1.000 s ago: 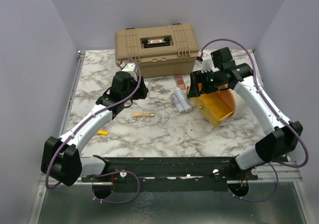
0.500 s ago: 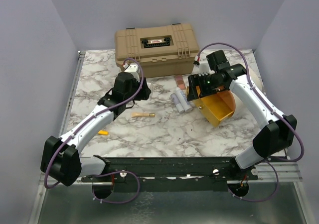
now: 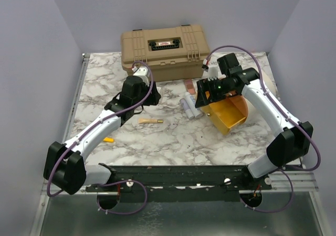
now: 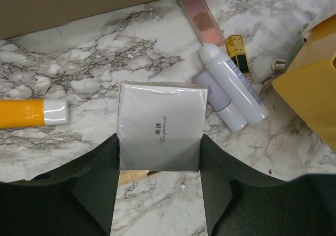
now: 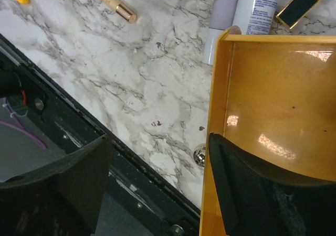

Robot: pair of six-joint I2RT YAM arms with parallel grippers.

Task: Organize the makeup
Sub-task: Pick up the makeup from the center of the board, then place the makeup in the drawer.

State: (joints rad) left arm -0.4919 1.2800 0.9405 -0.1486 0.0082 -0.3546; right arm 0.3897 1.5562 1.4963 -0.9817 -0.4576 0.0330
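Right pincer (image 5: pixel 158 139) shifted left; left pincer (image 4: pixel 159 154) holds packet (image 4: pixel 160 125).

white packet (image 4: pixel 160 118) in left pincer (image 4: pixel 159 140), pale tubes (image 4: pixel 236 84) flat

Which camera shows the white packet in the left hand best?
The left wrist view: the white packet sits square between the left hand's fingers, with its printed face plain to see. In the top external view the left arm covers it, so I cannot make it out. The right wrist view does not take it in.
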